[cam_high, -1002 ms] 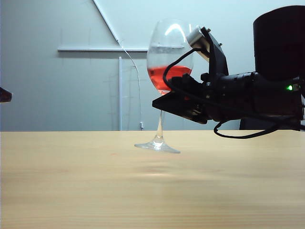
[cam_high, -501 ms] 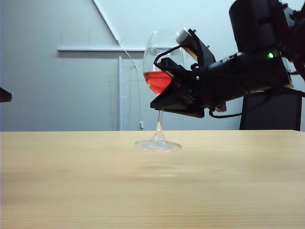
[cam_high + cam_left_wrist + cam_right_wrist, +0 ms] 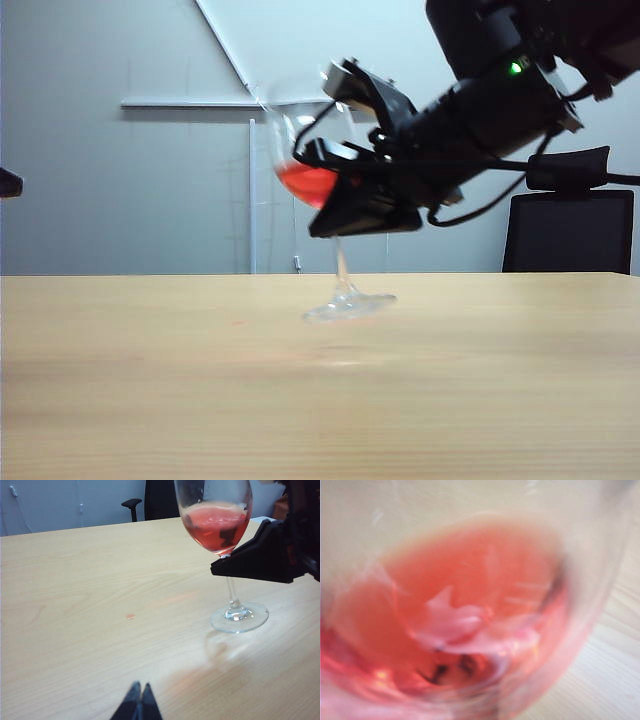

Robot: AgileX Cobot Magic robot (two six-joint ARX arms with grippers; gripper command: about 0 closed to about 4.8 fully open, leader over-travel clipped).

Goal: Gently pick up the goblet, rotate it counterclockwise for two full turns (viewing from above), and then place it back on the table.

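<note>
Near the table's (image 3: 150,380) middle, the goblet (image 3: 318,180) leans left, its foot tipped with the right edge raised and the left edge at the wood. From the right, the right gripper (image 3: 345,215) is clamped on the stem just under the bowl, red liquid slanting inside. Left gripper (image 3: 137,705) hovers low over bare wood at the left, well apart from the goblet, fingers together.

Goblet (image 3: 312,160): clear glossy glass. Table (image 3: 200,400): smooth pale wood grain, faint sheen. Right gripper (image 3: 335,225): matt black plastic. Left gripper (image 3: 137,705): black.
</note>
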